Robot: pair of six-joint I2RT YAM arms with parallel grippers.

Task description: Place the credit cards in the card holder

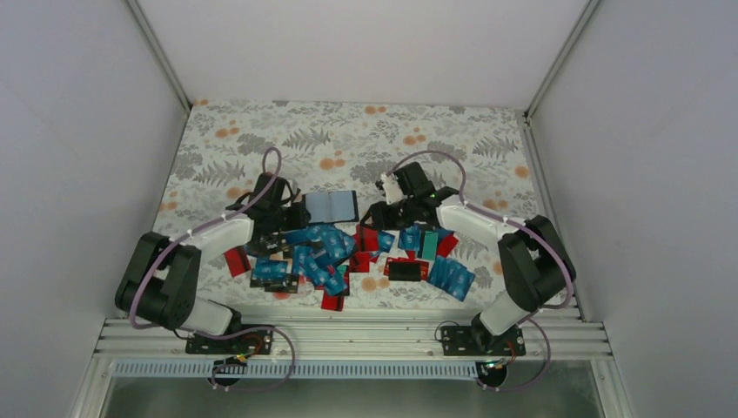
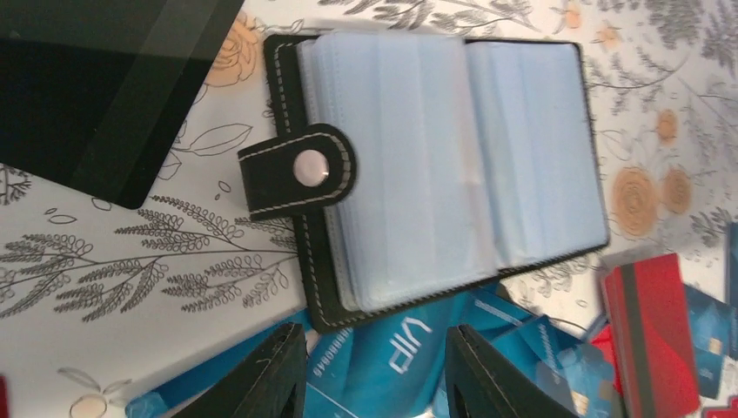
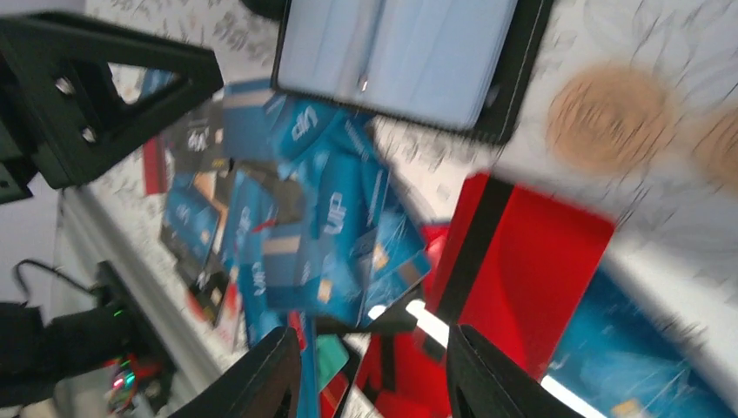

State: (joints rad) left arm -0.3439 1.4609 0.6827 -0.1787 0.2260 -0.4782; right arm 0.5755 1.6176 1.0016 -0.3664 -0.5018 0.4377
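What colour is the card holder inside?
The card holder is pale blue inside, black-edged; best seen from the left wrist view.

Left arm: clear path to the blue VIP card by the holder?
Probably yes. The left gripper is open directly over the blue VIP card, with nothing above it. The card's far edge seems tucked under the card holder, which may hinder a lift.
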